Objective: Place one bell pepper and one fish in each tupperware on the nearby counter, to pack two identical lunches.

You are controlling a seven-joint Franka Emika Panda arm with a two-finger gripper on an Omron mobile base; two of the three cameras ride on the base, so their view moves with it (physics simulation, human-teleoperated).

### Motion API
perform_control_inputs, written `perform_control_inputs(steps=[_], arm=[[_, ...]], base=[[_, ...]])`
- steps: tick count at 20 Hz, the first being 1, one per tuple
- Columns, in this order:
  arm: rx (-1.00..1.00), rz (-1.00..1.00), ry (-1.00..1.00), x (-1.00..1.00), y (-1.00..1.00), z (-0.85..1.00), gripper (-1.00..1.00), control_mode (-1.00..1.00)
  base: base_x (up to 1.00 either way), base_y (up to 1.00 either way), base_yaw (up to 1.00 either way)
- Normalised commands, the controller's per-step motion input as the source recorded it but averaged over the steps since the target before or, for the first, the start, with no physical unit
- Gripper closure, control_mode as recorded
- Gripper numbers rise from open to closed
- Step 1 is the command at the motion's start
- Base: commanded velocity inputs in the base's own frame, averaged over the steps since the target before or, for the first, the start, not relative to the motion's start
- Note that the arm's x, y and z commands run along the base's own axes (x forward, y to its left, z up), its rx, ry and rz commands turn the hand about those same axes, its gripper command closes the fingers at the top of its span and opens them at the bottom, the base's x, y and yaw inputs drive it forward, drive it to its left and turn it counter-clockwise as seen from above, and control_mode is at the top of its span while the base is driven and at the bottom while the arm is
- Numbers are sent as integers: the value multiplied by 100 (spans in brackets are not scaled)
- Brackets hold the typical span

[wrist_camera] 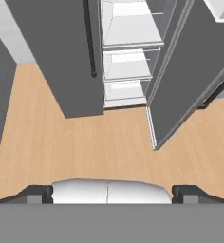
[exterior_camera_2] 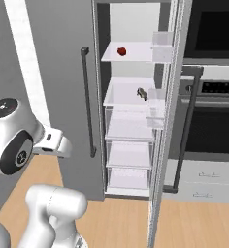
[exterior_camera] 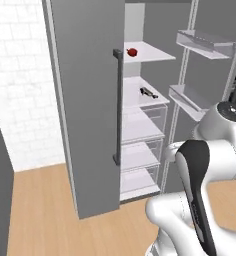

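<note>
Nothing is packed yet, I judge: my jaws [wrist_camera: 112,192] gape empty, with the red pepper [exterior_camera: 132,52] and fish [exterior_camera: 148,92] shelved far ahead in the fridge [exterior_camera: 145,125].

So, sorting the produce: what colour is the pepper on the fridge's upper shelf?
Red, clearest in the right base view: bell pepper.

Red pepper [exterior_camera: 132,52] on upper fridge shelf [exterior_camera: 152,52]; fish [exterior_camera: 148,92] below.

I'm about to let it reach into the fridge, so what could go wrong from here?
The red bell pepper sits alone on the top shelf and looks round, so the open gripper might nudge it into rolling. The small dark fish lies one shelf lower between the two fridge doors; the right door's bins may catch the arm.
</note>
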Motion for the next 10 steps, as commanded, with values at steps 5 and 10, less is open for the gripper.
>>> perform_control_inputs(steps=[5, 10], arm=[[0, 0, 0, 0, 0, 0, -100, 100], [0, 0, 0, 0, 0, 0, -100, 100]], base=[[94, -14, 2], [74, -40, 11]])
